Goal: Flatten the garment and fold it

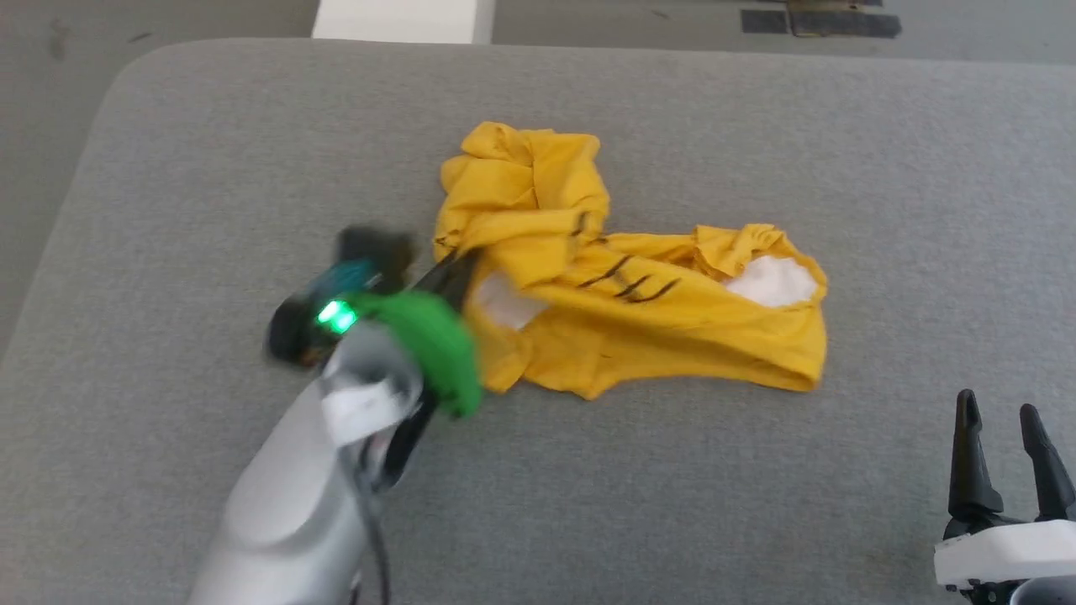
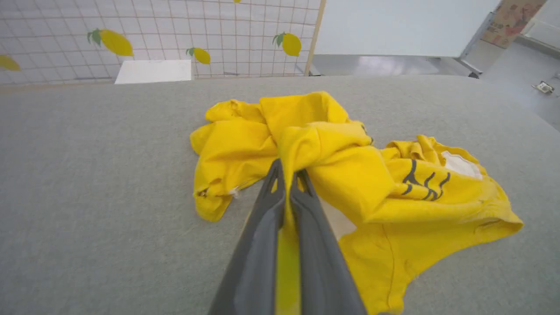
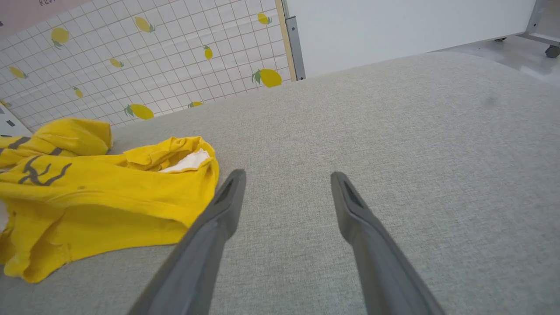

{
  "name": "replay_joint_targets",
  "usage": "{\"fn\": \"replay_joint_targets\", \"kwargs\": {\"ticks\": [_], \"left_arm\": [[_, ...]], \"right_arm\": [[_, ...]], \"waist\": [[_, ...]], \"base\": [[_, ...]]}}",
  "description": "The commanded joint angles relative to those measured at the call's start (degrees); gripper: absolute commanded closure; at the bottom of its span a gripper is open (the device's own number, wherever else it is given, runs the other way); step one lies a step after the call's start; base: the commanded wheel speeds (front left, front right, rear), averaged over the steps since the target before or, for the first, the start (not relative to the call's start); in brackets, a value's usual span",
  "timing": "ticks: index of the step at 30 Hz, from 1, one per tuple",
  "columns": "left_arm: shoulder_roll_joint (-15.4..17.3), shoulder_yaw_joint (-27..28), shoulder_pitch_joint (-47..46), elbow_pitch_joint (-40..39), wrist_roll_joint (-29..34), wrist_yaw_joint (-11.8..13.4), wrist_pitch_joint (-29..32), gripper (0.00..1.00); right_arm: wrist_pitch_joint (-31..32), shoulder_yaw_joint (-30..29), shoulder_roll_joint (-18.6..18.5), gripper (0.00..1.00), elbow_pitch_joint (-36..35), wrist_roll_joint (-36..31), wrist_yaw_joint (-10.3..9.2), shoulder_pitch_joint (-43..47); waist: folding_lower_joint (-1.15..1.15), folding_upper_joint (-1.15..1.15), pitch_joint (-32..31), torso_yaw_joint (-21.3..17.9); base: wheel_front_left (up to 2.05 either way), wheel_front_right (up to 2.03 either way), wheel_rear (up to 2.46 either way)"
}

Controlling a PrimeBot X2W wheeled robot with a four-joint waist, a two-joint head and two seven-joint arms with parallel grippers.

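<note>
The garment [image 1: 639, 311] is a mustard-yellow t-shirt lying crumpled in the middle of the grey padded table [image 1: 168, 168], with white patches and black marks showing. My left gripper [image 1: 458, 269] is at its left side, shut on a fold of the yellow cloth. In the left wrist view the garment [image 2: 350, 175] bunches between the closed fingers [image 2: 262, 227] of my left gripper [image 2: 286, 168]. My right gripper [image 1: 1000, 412] stands open at the lower right, apart from the shirt. In the right wrist view my right gripper [image 3: 286, 175] has only table between its fingers, and the garment [image 3: 100, 197] lies to its left.
The grey table [image 3: 415, 131] stretches wide around the shirt on every side. Beyond its far edge are the floor [image 1: 210, 17], a white panel [image 1: 395, 17], and a tiled wall with lemon prints [image 2: 109, 41].
</note>
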Motion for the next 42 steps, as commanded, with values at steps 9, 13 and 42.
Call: {"fn": "replay_joint_targets", "kwargs": {"ticks": [9,13,42], "left_arm": [[5.99,7.5,21.73,-3.61,-5.72,7.89,-0.52,0.0],[3.16,9.49,22.28,-5.45,-7.57,8.44,-5.56,0.0],[-6.68,17.35,36.92,-29.94,14.53,5.26,-19.46,0.0]], "right_arm": [[2.3,-0.17,0.01,0.0,-2.0,-0.6,-0.08,0.33],[2.79,-0.32,0.01,0.0,-2.18,-0.76,-0.08,0.16],[12.61,5.46,0.01,0.0,-5.37,-7.24,-0.08,-5.88]], "waist": [[0.0,0.0,1.14,4.22],[0.0,0.0,1.11,5.25],[0.0,0.0,-2.28,8.29]], "base": [[0.0,0.0,0.0],[0.0,0.0,0.0],[0.0,0.0,0.0]]}}
